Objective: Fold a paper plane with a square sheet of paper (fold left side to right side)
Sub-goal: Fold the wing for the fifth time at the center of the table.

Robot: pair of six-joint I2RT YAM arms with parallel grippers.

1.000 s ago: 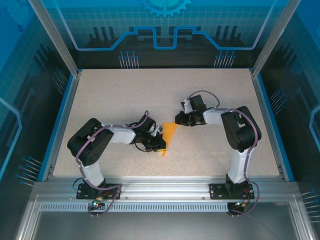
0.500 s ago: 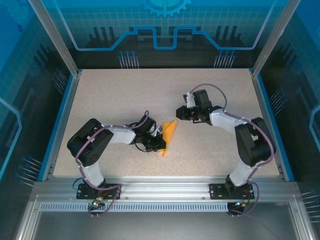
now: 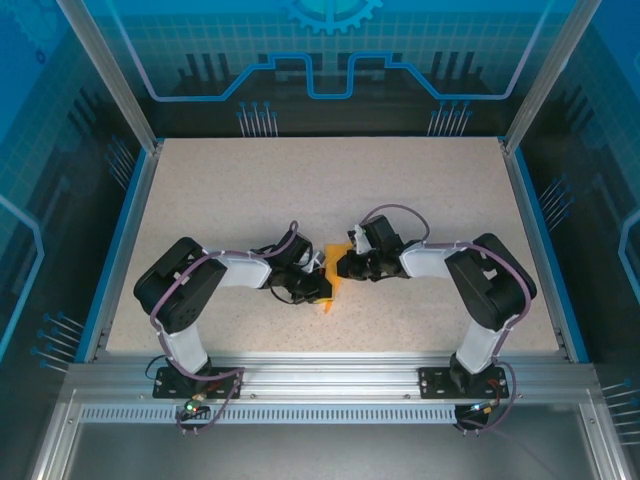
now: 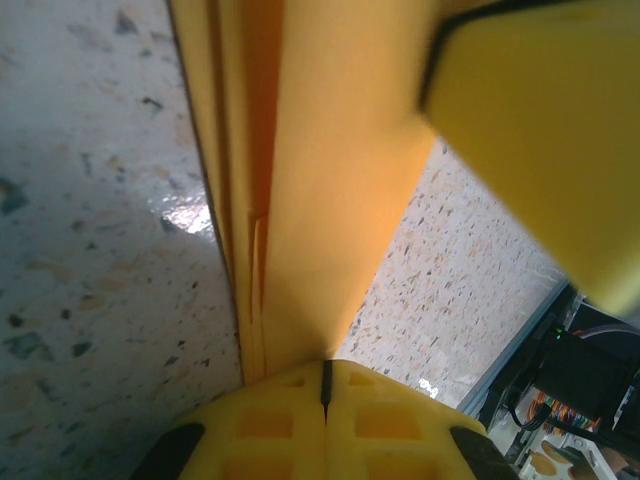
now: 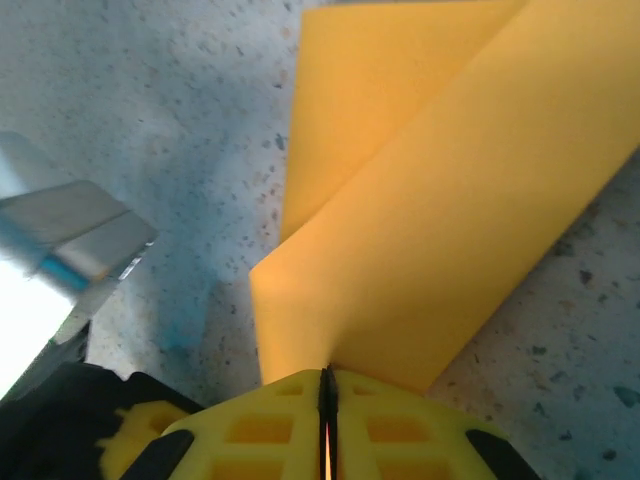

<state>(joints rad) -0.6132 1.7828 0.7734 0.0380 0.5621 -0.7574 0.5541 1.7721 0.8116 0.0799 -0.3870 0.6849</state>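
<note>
Orange paper sheet (image 3: pixel 329 297) lies at the middle of the speckled beige tabletop (image 3: pixel 250 190), between the two arms. It is no longer a flat square: the left wrist view shows it (image 4: pixel 320 200) as several stacked layers with a long crease running away from the camera, and the right wrist view shows two flaps (image 5: pixel 430 220) meeting in a V.

Left gripper (image 3: pixel 320 287) sits at the near-left side of the sheet. Its yellow jaws are pressed together (image 4: pixel 325 385), with the layered edge of the paper coming out of the seam, so it is pinching the sheet.

Right gripper (image 3: pixel 343 268) sits just beside it on the far-right side, fingers pointing left. Its jaws are likewise closed to a hairline (image 5: pixel 325 385), with the fold corner of the paper pinched between them.

The two grippers are very near each other over the paper. Whether they touch cannot be told from the top view.

Judgement: a mid-fold step, with both ends of one crease held.

Notes for doing it well:
- Use one pinch as the fixed anchor and move only the other; pulling both apart risks a tear at the crease.
- Carry the flap low over the table so the layers do not fan open.
- Line up the edges before pressing, then flatten along the crease from the anchored end outward.
- Release only once the paper lies flat.
</note>
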